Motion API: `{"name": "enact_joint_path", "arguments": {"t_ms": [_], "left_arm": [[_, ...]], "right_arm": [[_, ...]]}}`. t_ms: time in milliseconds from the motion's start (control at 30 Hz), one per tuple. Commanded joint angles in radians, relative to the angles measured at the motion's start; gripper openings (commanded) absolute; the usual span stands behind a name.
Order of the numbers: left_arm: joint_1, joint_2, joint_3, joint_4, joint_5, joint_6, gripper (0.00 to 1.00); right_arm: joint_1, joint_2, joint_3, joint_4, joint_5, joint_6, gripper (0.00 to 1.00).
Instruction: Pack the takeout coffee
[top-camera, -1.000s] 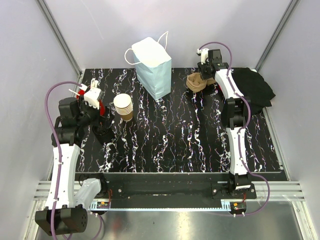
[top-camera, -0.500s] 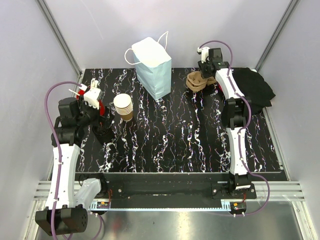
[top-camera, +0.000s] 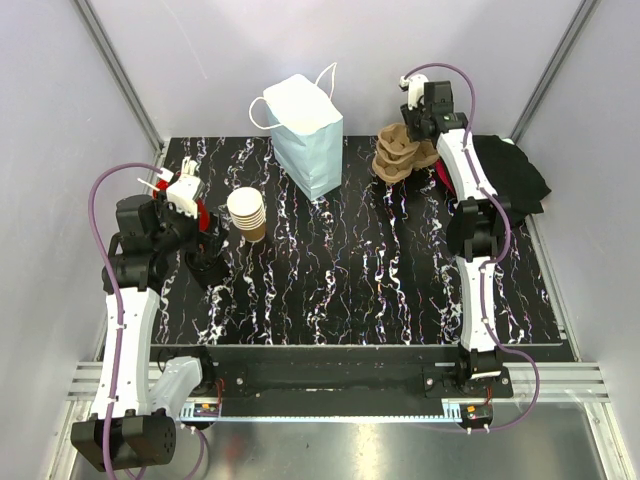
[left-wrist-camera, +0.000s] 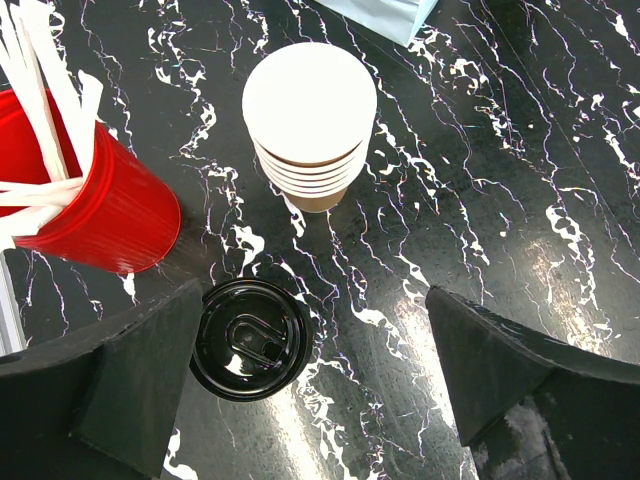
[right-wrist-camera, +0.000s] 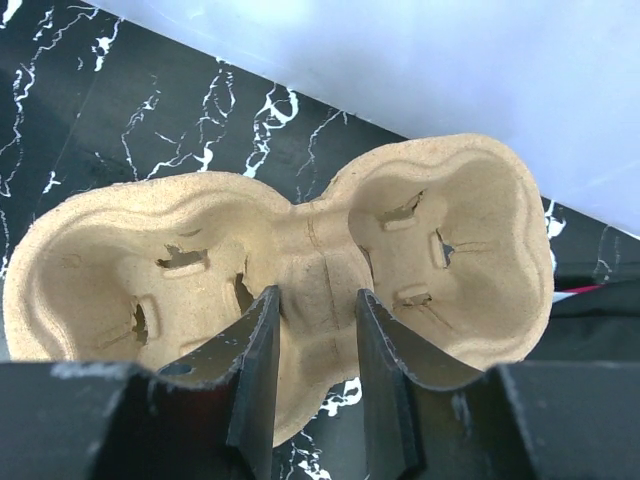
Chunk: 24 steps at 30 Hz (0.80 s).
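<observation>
Packing barely begun: no coffee is seen assembled or bagged.
On the surface (top-camera: 350, 280), the pale blue bag (top-camera: 305, 135) is stood at upper centre. The pulp carrier (right-wrist-camera: 430, 230) is clamped by its middle ridge in the right tool (right-wrist-camera: 317, 300). No single cup is set apart from the stack of cups (left-wrist-camera: 310, 110). The black lid (left-wrist-camera: 250, 338) lies at lower left, beneath the wide-open left tool (left-wrist-camera: 315, 300).

Glossy plastic lid (left-wrist-camera: 250, 340), matt pulp carrier (right-wrist-camera: 305, 230)
</observation>
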<state>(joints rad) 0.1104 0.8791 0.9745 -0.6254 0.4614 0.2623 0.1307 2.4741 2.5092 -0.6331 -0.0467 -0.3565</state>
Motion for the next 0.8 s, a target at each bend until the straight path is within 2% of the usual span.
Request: {"name": "enact_joint_path", "arguments": {"t_ms": [0, 400, 767], "left_arm": [[0.008, -0.012, 0.004, 0.058, 0.026, -0.005, 0.99], [0.015, -0.015, 0.003, 0.058, 0.034, -0.003, 0.99], [0.023, -0.008, 0.0, 0.058, 0.042, -0.001, 0.99]], "right_arm": [[0.01, -0.064, 0.02, 0.023, 0.027, -0.012, 0.28], [0.05, -0.032, -0.064, 0.065, 0.071, -0.042, 0.3], [0.043, -0.008, -0.01, 0.072, 0.093, -0.093, 0.54]]}}
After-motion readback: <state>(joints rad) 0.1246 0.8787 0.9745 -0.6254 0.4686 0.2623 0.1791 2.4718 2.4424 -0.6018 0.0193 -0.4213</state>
